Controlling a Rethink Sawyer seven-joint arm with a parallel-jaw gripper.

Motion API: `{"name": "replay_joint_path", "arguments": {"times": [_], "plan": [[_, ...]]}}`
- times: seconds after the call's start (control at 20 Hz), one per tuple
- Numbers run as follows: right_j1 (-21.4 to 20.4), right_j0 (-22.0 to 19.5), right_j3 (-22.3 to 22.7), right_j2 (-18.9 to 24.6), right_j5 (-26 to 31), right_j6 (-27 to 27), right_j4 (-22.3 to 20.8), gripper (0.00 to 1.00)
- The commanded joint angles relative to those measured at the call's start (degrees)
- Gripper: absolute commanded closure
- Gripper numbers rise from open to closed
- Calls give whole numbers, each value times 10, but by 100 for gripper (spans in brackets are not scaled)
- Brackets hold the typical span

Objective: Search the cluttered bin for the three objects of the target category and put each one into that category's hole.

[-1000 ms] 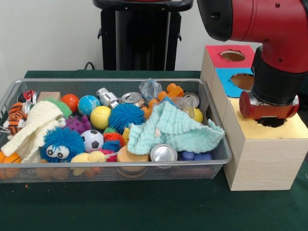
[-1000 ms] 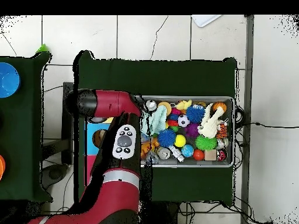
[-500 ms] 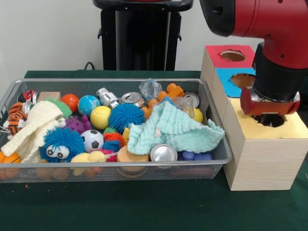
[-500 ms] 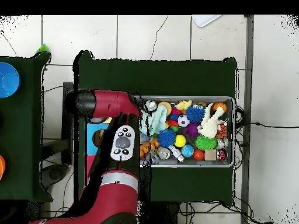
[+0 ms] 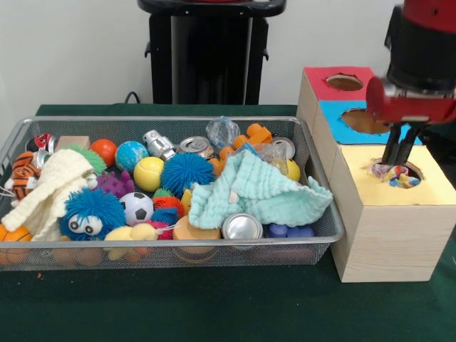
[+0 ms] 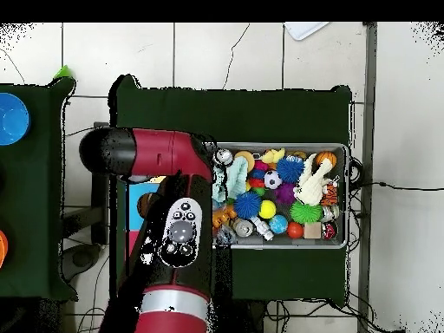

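I am hovering my gripper (image 5: 399,158), fingers nearly together and empty, just above the yellow hole (image 5: 396,173), where a crinkly multicoloured item (image 5: 394,175) is sitting at the rim; it may be jamming there, blocking later drops.

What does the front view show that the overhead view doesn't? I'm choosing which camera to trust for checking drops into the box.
Only the front view shows the gripper above the yellow-topped hole of the wooden box, with a colourful wrapped item in that hole. Only the overhead view shows the tiled floor and a second green table; there the red arm covers the box. Both show the wire mesh bin of toys and cans.
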Motion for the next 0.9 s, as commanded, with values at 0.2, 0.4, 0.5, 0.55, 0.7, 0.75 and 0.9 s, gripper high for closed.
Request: {"name": "replay_joint_path", "arguments": {"times": [0.2, 0.4, 0.5, 0.55, 0.7, 0.75, 0.9], "plan": [[-70, -8, 67, 9, -63, 112, -2, 100], [-70, -11, 60, 10, -55, 109, -3, 100], [-75, -12, 58, 8, -44, 103, -7, 100], [-77, -14, 58, 8, -43, 97, -10, 100], [-86, -18, 69, 7, -69, 84, -23, 100], [-88, -20, 73, 7, -78, 81, -26, 100], [-84, -25, 63, 10, -84, 57, -40, 100]]}}
